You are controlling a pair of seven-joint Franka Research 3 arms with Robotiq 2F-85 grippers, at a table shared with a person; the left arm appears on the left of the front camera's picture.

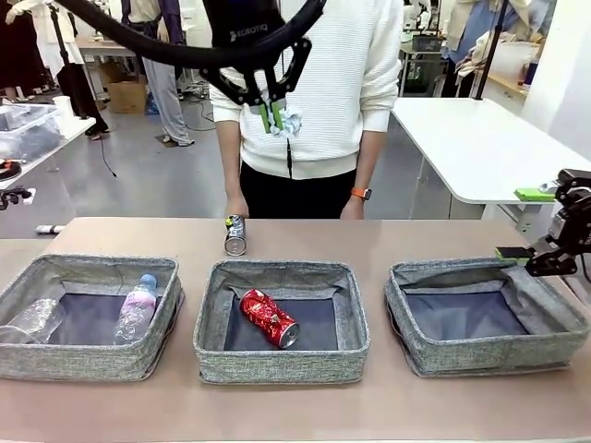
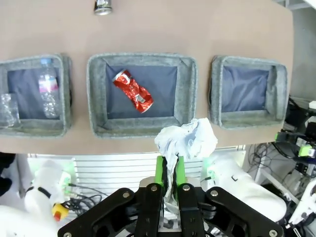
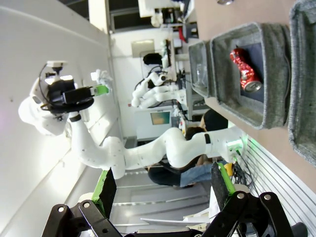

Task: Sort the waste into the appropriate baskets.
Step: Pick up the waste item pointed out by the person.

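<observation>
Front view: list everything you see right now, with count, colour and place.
baskets: three, grey, in a row on the table: left basket, middle basket, right basket
clear bottle: one, blue-capped, in left basket
clear plastic cup: one, in left basket
red can: one, dented, in middle basket
dark can: one, on table beyond middle basket
paper wad: one, white, held high
person: one, white sweater, far side
left pincer: shut on paper wad
right pincer: open, beside right basket

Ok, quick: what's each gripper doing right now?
Left gripper: closed on the white paper wad.
Right gripper: open, holding nothing.
</observation>
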